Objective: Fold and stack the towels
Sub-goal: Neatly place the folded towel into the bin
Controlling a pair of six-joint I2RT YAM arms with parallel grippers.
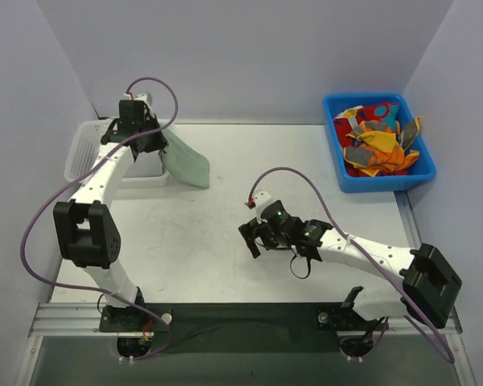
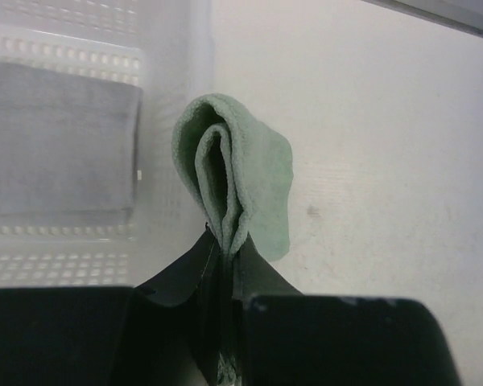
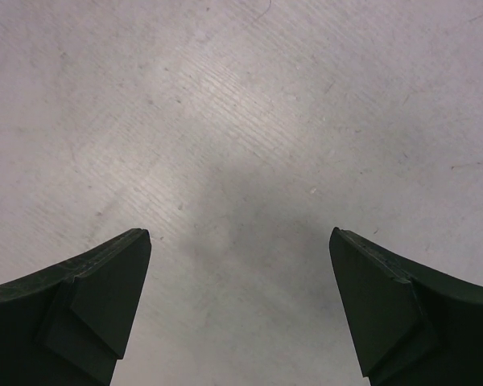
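The left tool [image 2: 223, 251] pinches a folded green towel [image 2: 258, 177], the basket [image 1: 82, 153] just beside it — the right tool [image 3: 240, 233] stands spread, the desk [image 3: 241, 104] below.

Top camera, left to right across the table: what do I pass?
White basket → green towel → right gripper → blue bin of loose towels.

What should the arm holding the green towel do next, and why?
Probably the left gripper should swing the folded pale green cloth towel over the white mesh plastic basket and lower it onto the grey cloth towel lying inside; its jaws pinch the green one just beside the basket.
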